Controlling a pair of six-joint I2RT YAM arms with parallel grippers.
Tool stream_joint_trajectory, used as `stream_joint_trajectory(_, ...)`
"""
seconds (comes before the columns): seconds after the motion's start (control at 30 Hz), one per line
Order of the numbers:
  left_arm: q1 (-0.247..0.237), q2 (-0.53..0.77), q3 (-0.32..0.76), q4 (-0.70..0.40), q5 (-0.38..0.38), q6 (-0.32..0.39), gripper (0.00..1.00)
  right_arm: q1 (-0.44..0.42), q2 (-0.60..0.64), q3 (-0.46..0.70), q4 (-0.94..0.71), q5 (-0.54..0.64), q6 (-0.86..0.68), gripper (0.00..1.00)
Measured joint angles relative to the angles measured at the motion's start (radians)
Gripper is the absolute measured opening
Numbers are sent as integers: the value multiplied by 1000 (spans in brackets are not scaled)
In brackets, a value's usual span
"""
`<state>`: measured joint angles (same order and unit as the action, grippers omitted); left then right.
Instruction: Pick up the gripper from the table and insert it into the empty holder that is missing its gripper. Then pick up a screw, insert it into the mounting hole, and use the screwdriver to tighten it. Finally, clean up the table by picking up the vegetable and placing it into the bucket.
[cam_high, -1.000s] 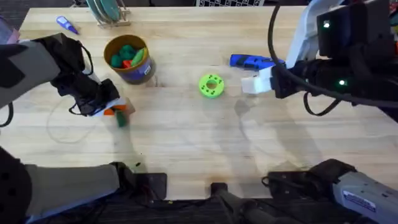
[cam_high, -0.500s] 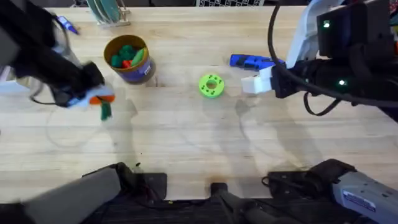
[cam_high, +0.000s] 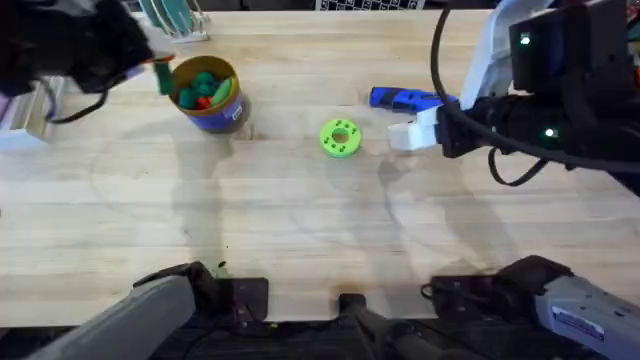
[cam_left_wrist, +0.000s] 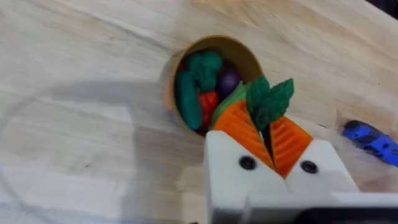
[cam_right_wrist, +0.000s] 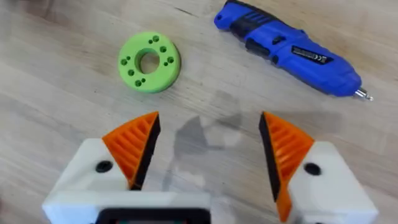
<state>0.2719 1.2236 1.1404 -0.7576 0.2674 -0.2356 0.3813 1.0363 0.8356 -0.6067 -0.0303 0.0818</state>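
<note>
My left gripper (cam_high: 150, 62) is shut on the vegetable (cam_high: 161, 75), a small dark green leafy piece, just left of the bucket (cam_high: 207, 92). In the left wrist view the vegetable (cam_left_wrist: 268, 102) sticks up between the orange pads of the left gripper (cam_left_wrist: 268, 134), beside the bucket (cam_left_wrist: 208, 81), which holds several toy foods. My right gripper (cam_right_wrist: 208, 140) stands open over bare wood, with an orange ribbed pad on each white finger mount. Beyond it lies the blue screwdriver (cam_right_wrist: 289, 48). In the overhead view the right gripper (cam_high: 410, 133) sits just in front of the screwdriver (cam_high: 400, 98).
A lime-green disc with holes (cam_high: 340, 137) lies mid-table, left of the right gripper, and is also in the right wrist view (cam_right_wrist: 149, 61). A rack (cam_high: 172, 20) stands at the back edge behind the bucket. A small blue-handled tool (cam_left_wrist: 372, 140) lies near it.
My left gripper has risen from the table with the vegetable and swung back, from in front of the bucket to beside its left rim. The right arm has not moved.
</note>
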Motion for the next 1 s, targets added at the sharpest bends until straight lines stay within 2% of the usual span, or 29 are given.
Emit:
stream_joint_trajectory(0.23,-82,156,0,76,19,30,12,0,0,0,0,0,0,952)
stream_joint_trajectory(0.4,-90,229,-1,97,12,51,12,0,0,0,0,0,0,951)
stream_joint_trajectory(0.6,-90,262,-1,101,-78,60,33,0,0,0,0,0,0,951)
stream_joint_trajectory(0.63,-90,268,-1,104,-87,63,95,0,0,0,0,0,0,950)
stream_joint_trajectory(0.7,-90,279,-1,112,-89,68,368,0,0,0,0,0,0,951)
stream_joint_trajectory(0.8,-90,288,-1,118,-71,68,844,0,0,0,1,0,0,952)
stream_joint_trajectory(0.83,-90,288,-1,118,-64,66,947,0,0,0,1,0,0,951)
stream_joint_trajectory(0.87,-90,288,-1,118,-58,68,976,0,0,0,2,0,0,952)
stream_joint_trajectory(1.0,-90,282,-1,119,-46,86,986,0,0,0,2,0,0,950)
